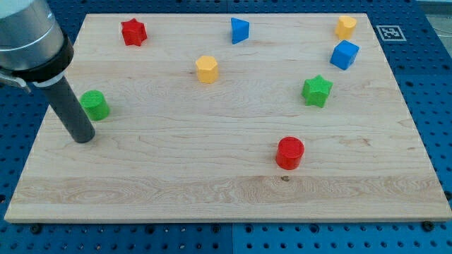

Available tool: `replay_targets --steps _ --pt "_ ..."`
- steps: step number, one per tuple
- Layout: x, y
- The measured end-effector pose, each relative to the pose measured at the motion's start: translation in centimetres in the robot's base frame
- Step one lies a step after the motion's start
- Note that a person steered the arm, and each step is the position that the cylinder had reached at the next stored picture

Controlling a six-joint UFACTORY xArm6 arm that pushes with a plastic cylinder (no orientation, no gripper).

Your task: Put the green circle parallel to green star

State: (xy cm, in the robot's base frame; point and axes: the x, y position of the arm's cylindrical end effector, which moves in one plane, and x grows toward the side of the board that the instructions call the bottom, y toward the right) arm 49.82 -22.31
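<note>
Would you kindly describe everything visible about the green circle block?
The green circle block is a short, bright green cylinder with a matte look, standing upright on its flat end near the view's left edge of the light wooden board. My tip rests just below and left of it, close beside it; contact is unclear.

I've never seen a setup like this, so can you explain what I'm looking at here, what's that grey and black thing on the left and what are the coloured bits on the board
That is a robot arm ending in a dark rod. Its lower end, my tip, slides on the wooden board and pushes blocks; nothing is held. There is one camera view, looking down at an angle. My tip sits just left of and below the green circle. Also there: a green star, red star, red cylinder, two yellow blocks, a blue cube and a blue wedge-like block.
</note>
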Motion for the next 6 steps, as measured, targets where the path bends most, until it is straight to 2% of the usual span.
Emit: replay_targets --steps 2,4,6 --pt "-3.7 0.0" --pt "-4.6 0.6" --pt "-4.9 12.6"
